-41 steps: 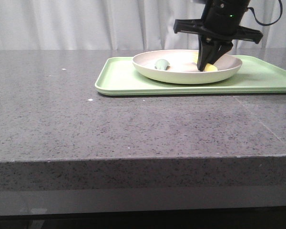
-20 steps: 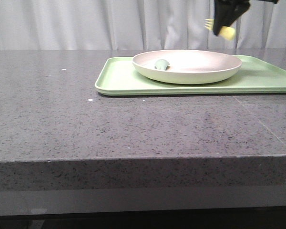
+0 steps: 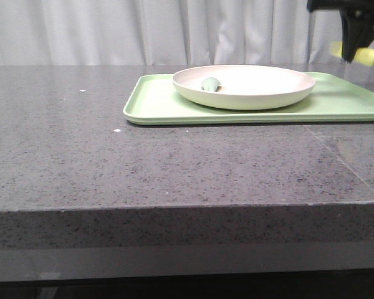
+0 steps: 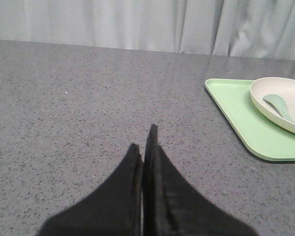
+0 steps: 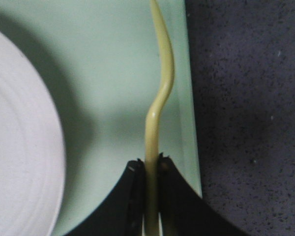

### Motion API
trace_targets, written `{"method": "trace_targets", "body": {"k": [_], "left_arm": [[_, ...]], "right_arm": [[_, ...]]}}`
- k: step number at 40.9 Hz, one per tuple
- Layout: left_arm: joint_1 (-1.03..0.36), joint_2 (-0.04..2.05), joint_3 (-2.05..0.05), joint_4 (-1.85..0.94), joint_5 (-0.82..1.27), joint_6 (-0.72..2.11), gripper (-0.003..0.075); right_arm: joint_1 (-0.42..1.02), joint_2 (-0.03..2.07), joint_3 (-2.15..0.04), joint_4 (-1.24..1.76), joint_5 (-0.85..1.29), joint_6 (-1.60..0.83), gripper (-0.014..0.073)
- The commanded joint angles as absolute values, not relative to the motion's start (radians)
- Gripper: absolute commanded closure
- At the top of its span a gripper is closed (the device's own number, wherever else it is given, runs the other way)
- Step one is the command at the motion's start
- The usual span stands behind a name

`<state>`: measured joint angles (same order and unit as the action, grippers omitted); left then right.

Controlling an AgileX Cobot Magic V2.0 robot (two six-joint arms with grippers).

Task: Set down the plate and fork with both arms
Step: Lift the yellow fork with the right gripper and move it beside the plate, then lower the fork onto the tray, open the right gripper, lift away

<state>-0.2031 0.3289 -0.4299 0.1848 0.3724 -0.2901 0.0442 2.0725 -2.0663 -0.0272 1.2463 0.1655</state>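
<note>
Fingers of our left gripper [image 4: 143, 147] were pressed together over bare table [image 3: 174, 168]. At twelve o'clock the plate [image 3: 244, 86] sat on the green tray [image 3: 156, 103]. At two o'clock our right gripper [image 5: 150, 169] pinched the fork [image 5: 160, 93] aloft.

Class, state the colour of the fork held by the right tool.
Pale yellow fork, clearest in the right wrist view.

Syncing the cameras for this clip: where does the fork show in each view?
Front: fork at the top right, held in the air by the right gripper.
Left wrist: not in view.
Right wrist: mid-frame, clamped above the tray.
Shared landmark: the plate.
</note>
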Motion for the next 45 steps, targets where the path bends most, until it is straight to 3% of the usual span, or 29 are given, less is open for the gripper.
{"method": "trace_targets", "body": {"k": [1, 9, 22, 31, 38, 45], "left_arm": [[-0.203, 0.335, -0.455, 0.190, 0.297, -0.288, 0.0738], [-0.203, 0.335, -0.455, 0.190, 0.297, -0.288, 0.0738], [-0.203, 0.335, -0.455, 0.190, 0.297, -0.288, 0.0738], [-0.203, 0.335, -0.455, 0.190, 0.297, -0.288, 0.0738], [-0.203, 0.335, -0.455, 0.190, 0.297, -0.288, 0.0738], [-0.203, 0.335, -0.455, 0.190, 0.297, -0.288, 0.0738]], "right_arm": [[0.039, 2.049, -2.074, -0.036, 1.236, 0.144, 0.0568], [0.039, 2.079, -2.074, -0.036, 1.239, 0.140, 0.0554], [0.039, 2.088, -2.074, -0.036, 1.241, 0.124, 0.0320], [0.039, 2.037, -2.077, -0.036, 1.225, 0.124, 0.0290], [0.039, 1.943, -2.077, -0.035, 1.222, 0.124, 0.0368], [0.039, 1.861, -2.077, -0.033, 1.218, 0.123, 0.0578]]}}
